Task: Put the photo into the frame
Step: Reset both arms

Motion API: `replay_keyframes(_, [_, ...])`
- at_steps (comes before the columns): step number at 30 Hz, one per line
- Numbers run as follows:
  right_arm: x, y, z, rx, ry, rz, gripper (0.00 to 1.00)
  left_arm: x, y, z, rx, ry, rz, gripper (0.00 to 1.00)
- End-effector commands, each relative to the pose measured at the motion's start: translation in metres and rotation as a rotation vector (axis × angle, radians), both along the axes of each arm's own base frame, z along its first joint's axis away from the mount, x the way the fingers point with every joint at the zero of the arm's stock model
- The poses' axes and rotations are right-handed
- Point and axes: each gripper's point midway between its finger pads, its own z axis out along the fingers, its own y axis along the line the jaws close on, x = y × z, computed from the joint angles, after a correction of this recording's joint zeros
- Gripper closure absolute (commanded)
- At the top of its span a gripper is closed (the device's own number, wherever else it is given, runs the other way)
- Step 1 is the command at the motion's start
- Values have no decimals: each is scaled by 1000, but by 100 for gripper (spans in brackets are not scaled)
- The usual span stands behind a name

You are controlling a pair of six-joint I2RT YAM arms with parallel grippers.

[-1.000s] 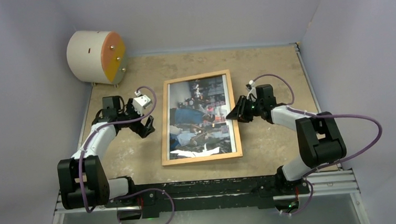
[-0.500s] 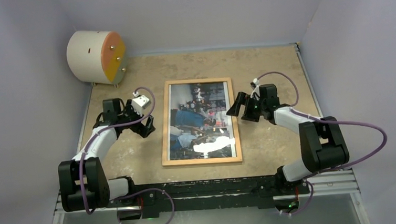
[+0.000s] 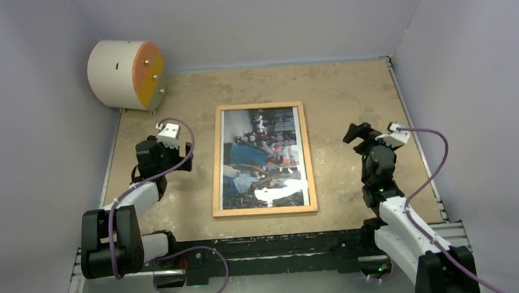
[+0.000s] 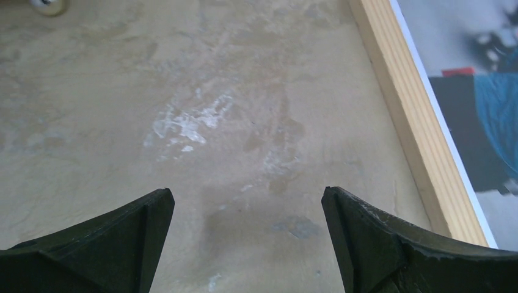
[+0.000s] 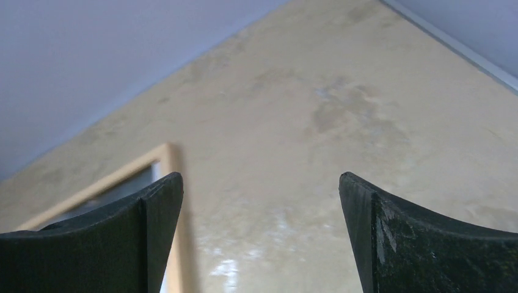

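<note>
The frame (image 3: 214,165), thin light wood, lies flat in the middle of the table with the photo (image 3: 263,156) inside it, picture side up. My left gripper (image 3: 182,150) is open over bare table to the left of the frame. In the left wrist view its fingertips (image 4: 247,201) stand wide apart with nothing between them, and the frame's rail (image 4: 409,116) and the photo's white border and blue tones (image 4: 482,104) show at the right. My right gripper (image 3: 358,134) is open and empty to the right of the frame, its jaws (image 5: 261,186) wide over the table, the frame's corner (image 5: 104,183) to their left.
A white drum with an orange face (image 3: 126,74) stands at the back left corner. Lilac walls close in the table on three sides. The black mounting rail (image 3: 270,246) runs along the near edge, with purple cables looping off both arms.
The right gripper let go at the frame's right edge, opened and drew back to the right. The frame, slightly skewed before, now lies square. The left gripper backed off to the left.
</note>
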Motion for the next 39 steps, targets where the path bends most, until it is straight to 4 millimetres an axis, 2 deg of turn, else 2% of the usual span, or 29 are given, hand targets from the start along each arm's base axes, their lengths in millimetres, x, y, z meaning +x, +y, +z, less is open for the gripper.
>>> replay_keyframes(1, [-5, -41, -1, -126, -57, -206, 1, 29, 25, 42, 21, -278, 152, 0])
replay_keyframes(3, [-3, -43, -9, -173, -25, -207, 1, 30, 28, 49, 26, -337, 172, 0])
replay_keyframes(5, [-1, -45, -11, -211, -28, -209, 1, 35, 23, 54, 0, -376, 151, 0])
replay_keyframes(10, [10, -48, -15, -306, -16, -214, 1, 50, 15, 48, -59, -418, 127, 0])
replay_keyframes(13, [21, -45, -21, -281, -20, -213, 1, 55, 11, 40, -59, -435, 97, 0])
replay_keyframes(15, [28, -40, -32, -293, 9, -177, 1, 54, 5, 36, -60, -456, 61, 0])
replay_keyframes(18, [31, -39, -52, -314, 34, -167, 1, 41, -6, 31, -20, -467, 10, 0])
replay_keyframes(19, [32, -39, -51, -306, 10, -172, 1, 35, -13, 29, -9, -492, -27, 0])
replay_keyframes(20, [32, -38, -51, -308, -10, -170, 1, 32, -21, 36, -14, -551, -66, 0])
replay_keyframes(21, [35, -37, -47, -349, -33, -154, 1, 33, -23, 37, -3, -553, -73, 0])
replay_keyframes(22, [40, -29, -52, -379, -11, -96, 1, 36, -21, 33, 23, -510, -65, 0])
replay_keyframes(23, [46, -12, -68, -392, 41, 16, 1, 41, -16, 29, 28, -486, -37, 0])
replay_keyframes(24, [53, -3, -67, -442, 15, 71, 1, 45, -20, 27, 15, -490, -30, 0])
replay_keyframes(25, [54, -4, -69, -470, 18, 67, 1, 47, -21, 23, 18, -458, -29, 0])
replay_keyframes(26, [53, -6, -82, -411, 93, 48, 1, 48, -19, 22, 28, -442, -26, 0])
replay_keyframes(28, [61, -14, -78, -389, 80, 17, 1, 47, -21, 28, 12, -482, -25, 0])
replay_keyframes(30, [59, -12, -85, -363, 120, 30, 1, 47, -19, 23, 23, -447, -22, 0])
replay_keyframes(33, [59, -15, -77, -385, 78, 14, 1, 47, -20, 25, 15, -466, -22, 0])
replay_keyframes(35, [57, -16, -81, -385, 100, 17, 1, 47, -20, 24, 18, -455, -24, 0])
replay_keyframes(39, [58, -18, -76, -393, 78, -1, 1, 49, -20, 24, 19, -454, -23, 0])
